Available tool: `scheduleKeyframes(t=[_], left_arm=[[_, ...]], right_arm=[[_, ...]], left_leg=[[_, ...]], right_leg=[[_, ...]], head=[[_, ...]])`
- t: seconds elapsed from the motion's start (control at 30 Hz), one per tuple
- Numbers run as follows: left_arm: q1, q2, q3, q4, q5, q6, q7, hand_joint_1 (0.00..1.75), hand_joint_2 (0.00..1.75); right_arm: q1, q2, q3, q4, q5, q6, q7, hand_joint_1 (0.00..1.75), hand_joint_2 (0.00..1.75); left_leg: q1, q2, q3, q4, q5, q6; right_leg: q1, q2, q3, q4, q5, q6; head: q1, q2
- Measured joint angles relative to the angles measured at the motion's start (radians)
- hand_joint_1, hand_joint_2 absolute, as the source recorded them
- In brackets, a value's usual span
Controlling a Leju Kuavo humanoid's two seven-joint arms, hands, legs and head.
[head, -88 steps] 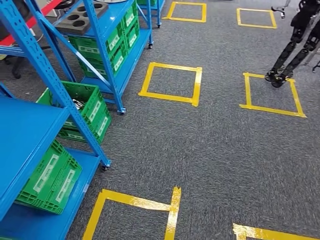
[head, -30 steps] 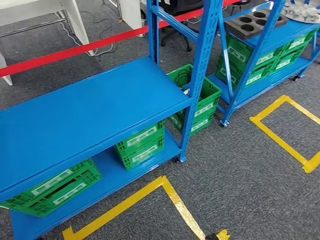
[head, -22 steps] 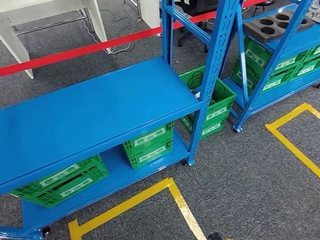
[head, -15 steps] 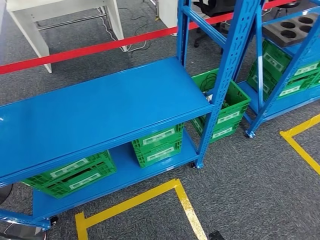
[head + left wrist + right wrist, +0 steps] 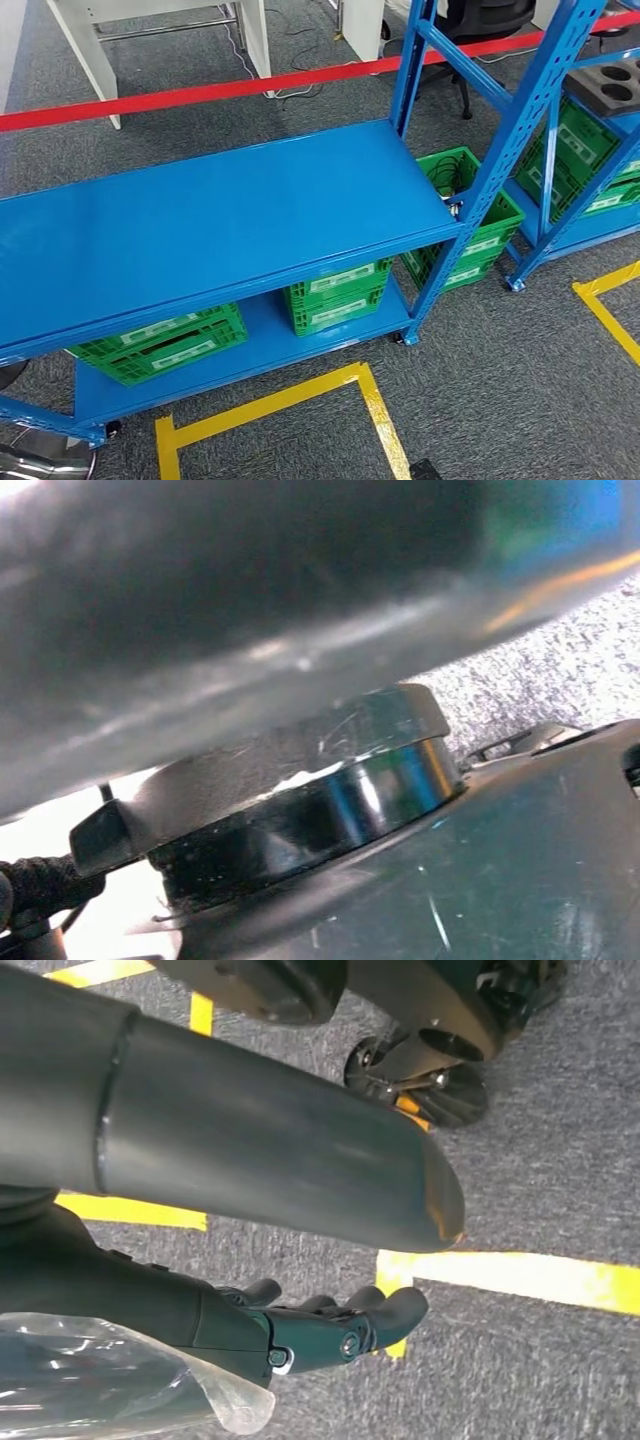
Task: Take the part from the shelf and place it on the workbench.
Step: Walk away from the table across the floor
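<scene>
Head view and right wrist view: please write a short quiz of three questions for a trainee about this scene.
1. True or false: a part lies on the visible top board of the blue shelf.
2. What stands on the shelf's lower board? A) green crates B) cardboard boxes C) paint cans
3. Fill in: the right hand hangs over grey carpet marked with ___ tape.

Key: 1 false, the board is bare; 2 A; 3 yellow.
</scene>
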Motion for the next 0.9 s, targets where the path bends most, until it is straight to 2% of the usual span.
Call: scheduleKeyframes(t=[0.17,0.9], left_arm=[[-0.001,0.0,0.0,0.0,0.0,-0.008,0.0,0.0,0.0],[0.0,0.002,0.0,0.0,0.004,-0.032,-0.001,0.0,0.0]], right_arm=[[0.0,0.0,-0.001,0.0,-0.007,0.039,-0.016,0.0,0.0],[0.002,-0.001,-0.001,0.0,0.007,0.045,-0.031,0.0,0.0]], left_leg=[[0.0,0.0,0.006,0.0,-0.004,0.007],[0.001,0.0,0.009,-0.001,-0.006,0.007]], right_leg=[[-0.001,0.0,-0.002,-0.008,-0.001,0.016],[0.0,0.0,0.002,-0.008,-0.004,0.021]], head=[[0.0,0.0],[-0.001,0.0]])
